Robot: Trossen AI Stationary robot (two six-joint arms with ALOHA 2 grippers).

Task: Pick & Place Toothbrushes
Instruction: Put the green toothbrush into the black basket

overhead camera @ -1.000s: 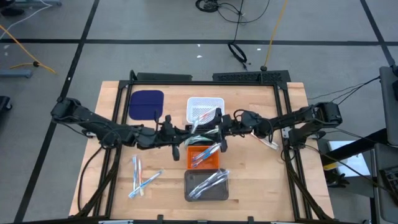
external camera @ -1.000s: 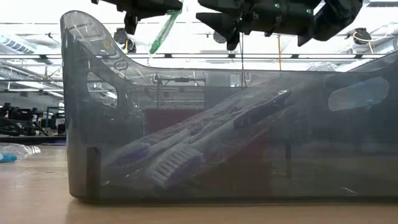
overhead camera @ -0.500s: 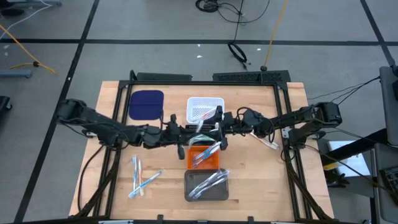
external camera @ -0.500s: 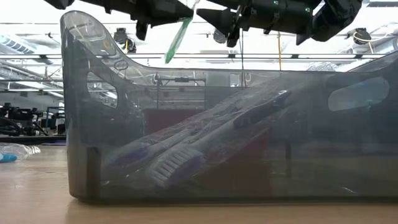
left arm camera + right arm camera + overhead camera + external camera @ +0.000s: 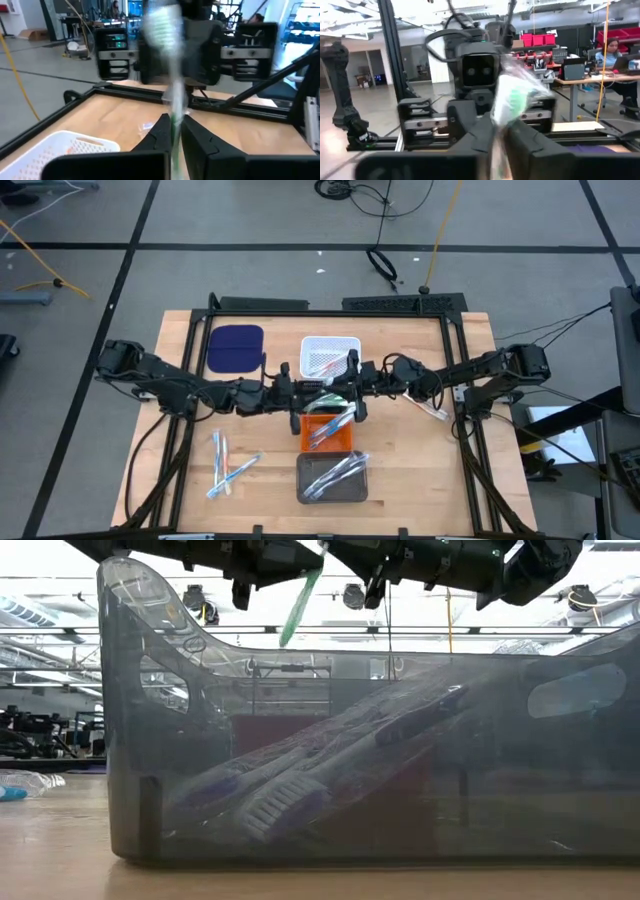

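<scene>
Two robot arms are meeting above the middle of a wooden table (image 5: 400, 470), passing a green toothbrush (image 5: 300, 602) between them in mid-air. The left gripper (image 5: 174, 131) is pinching the brush partway along with its fingers nearly together, while the right gripper (image 5: 501, 131) is closing on one end, its fingers drawn tight around the wrapped brush head. The brush is hanging tilted over a black tray between a white tray (image 5: 330, 353) and an orange tray (image 5: 303, 423), both already holding toothbrushes. Nearer the front edge, a grey tray (image 5: 332, 494) is carrying several more. Loose toothbrushes (image 5: 226, 463) are lying on the bare wood to the left, and a dark blue pad (image 5: 235, 347) is sitting beside the white tray. A person is working at a desk in the room behind
</scene>
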